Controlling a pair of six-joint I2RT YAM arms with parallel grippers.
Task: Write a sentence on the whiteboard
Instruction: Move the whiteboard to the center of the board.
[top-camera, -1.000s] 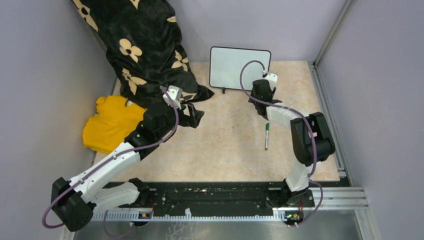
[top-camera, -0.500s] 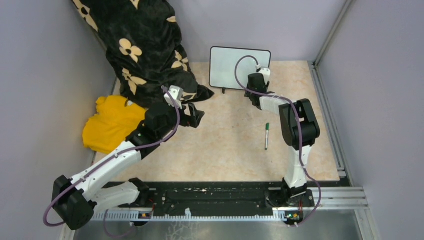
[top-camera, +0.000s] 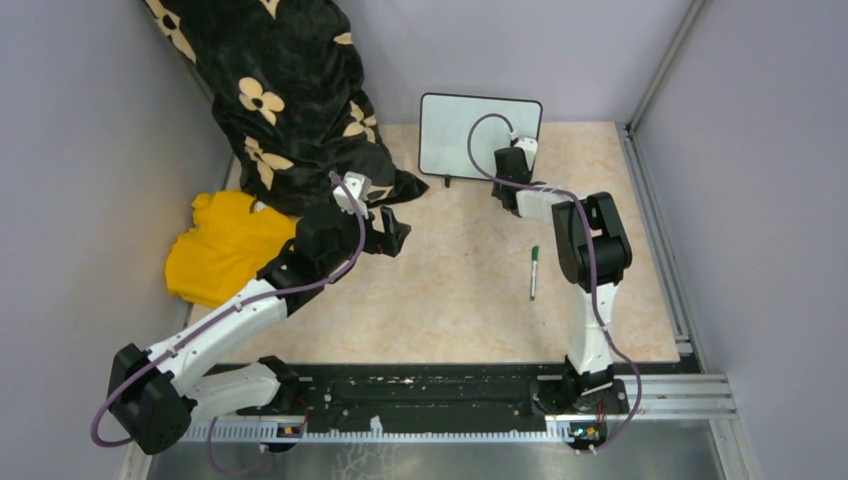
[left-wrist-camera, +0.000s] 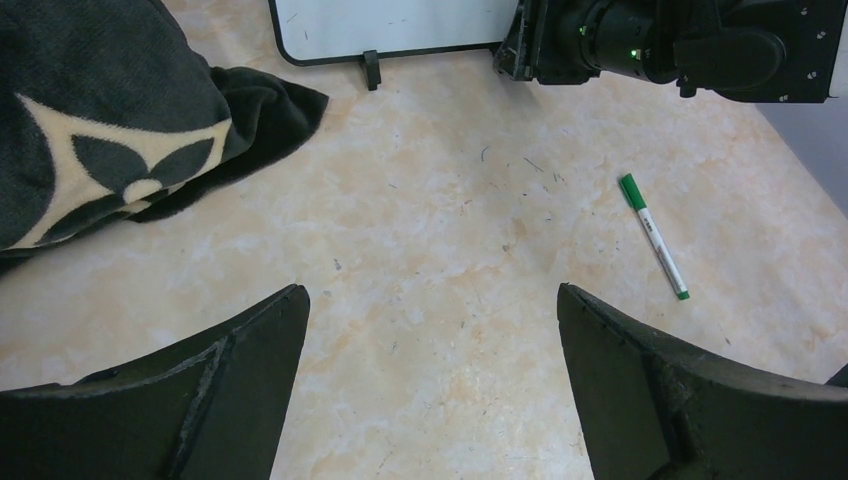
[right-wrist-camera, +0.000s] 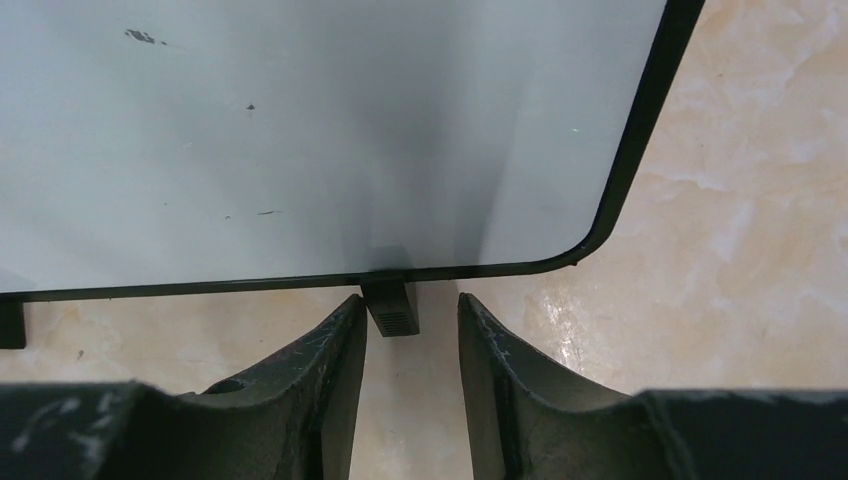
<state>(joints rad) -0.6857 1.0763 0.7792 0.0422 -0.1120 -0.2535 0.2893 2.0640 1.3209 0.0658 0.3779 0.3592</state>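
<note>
So the whiteboard (top-camera: 450, 130) is standing upright at the far edge of the desk (top-camera: 460, 300), roughly in the middle, right up by the back wall. Its face is plain glossy white with a few tiny dark specks (the right wrist view shows them best).

The right tool (right-wrist-camera: 410, 330) is parked low at the board's bottom right corner. Its fingers are set to a narrow gap and one of the board's little black feet (right-wrist-camera: 390, 305) sits just past the tips, lined up with the gap. It isn't gripping anything as far as I can see.

The left tool (left-wrist-camera: 430, 330) is spread wide over bare desk, holding nothing. A green marker (top-camera: 533, 272) lies flat on the desk near the right arm, well apart from the board. There's also a black flowered blanket (top-camera: 290, 90) and a yellow cloth (top-camera: 225, 250) piled on the left side.
</note>
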